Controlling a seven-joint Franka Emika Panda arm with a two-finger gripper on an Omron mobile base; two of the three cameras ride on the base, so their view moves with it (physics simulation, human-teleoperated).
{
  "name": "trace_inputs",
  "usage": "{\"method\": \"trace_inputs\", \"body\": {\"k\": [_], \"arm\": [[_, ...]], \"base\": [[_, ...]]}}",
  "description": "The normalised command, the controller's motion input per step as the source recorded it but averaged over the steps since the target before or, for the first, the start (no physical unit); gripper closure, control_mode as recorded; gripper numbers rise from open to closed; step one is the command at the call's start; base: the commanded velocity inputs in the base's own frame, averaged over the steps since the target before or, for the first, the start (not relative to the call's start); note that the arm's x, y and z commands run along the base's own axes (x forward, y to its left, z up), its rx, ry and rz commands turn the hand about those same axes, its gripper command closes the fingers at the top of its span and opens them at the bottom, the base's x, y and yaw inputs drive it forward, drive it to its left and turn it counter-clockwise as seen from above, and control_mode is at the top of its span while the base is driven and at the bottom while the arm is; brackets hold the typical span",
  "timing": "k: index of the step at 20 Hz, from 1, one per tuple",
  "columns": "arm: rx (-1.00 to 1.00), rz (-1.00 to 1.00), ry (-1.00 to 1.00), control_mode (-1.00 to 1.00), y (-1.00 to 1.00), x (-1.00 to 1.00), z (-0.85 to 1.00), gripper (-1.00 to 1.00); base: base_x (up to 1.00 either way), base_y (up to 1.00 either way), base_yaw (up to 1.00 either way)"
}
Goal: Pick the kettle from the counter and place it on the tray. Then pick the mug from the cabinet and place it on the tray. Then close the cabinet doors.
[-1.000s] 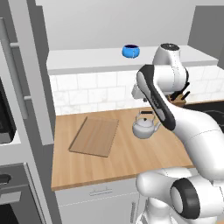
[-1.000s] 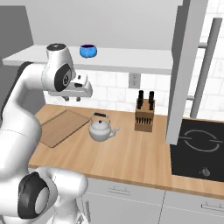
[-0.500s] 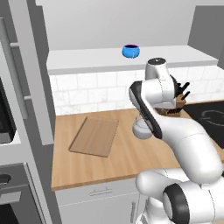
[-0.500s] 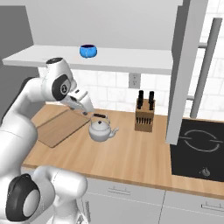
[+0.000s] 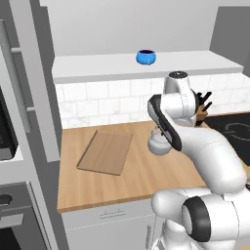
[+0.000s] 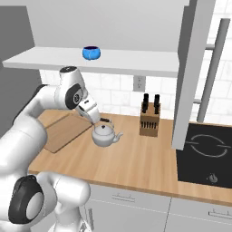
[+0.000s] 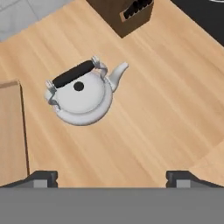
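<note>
Silver kettle [image 7: 81,94] upright on counter [image 7: 153,109], half hidden by arm; hand [image 7: 111,179] spread above, empty.

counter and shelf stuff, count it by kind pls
kettle: 1
tray: 1
mug: 1
knife block: 1
total: 4

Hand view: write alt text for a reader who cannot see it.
A silver kettle with a black handle stands on the wooden counter, seen from above the open gripper. A knife block sits beyond it, and the tray edge lies alongside.
</note>
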Motion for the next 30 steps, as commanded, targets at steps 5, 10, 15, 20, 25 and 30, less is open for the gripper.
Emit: {"method": "trace_inputs", "body": {"k": [5, 10, 15, 20, 25, 30], "arm": [[0.13, -0.24, -0.06, -1.00, -0.11, 0.76, -0.28, -1.00], [0.03, -0.29, -0.01, -1.00, 0.00, 0.76, -0.39, -1.00], [0.07, -0.23, 0.00, -1.00, -0.03, 0.61, -0.33, -1.00], [0.11, -0.15, 0.00, -1.00, -0.13, 0.38, -0.13, -1.00], [0.11, -0.06, 0.00, -1.00, -0.13, 0.23, -0.30, -1.00], [0.08, 0.00, 0.00, -1.00, -0.03, 0.00, -0.37, -1.00]], "base": [[0.00, 0.00, 0.00], [0.00, 0.00, 0.00], [0.00, 0.00, 0.00], [0.00, 0.00, 0.00], [0.00, 0.00, 0.00], [0.00, 0.00, 0.00]]}}
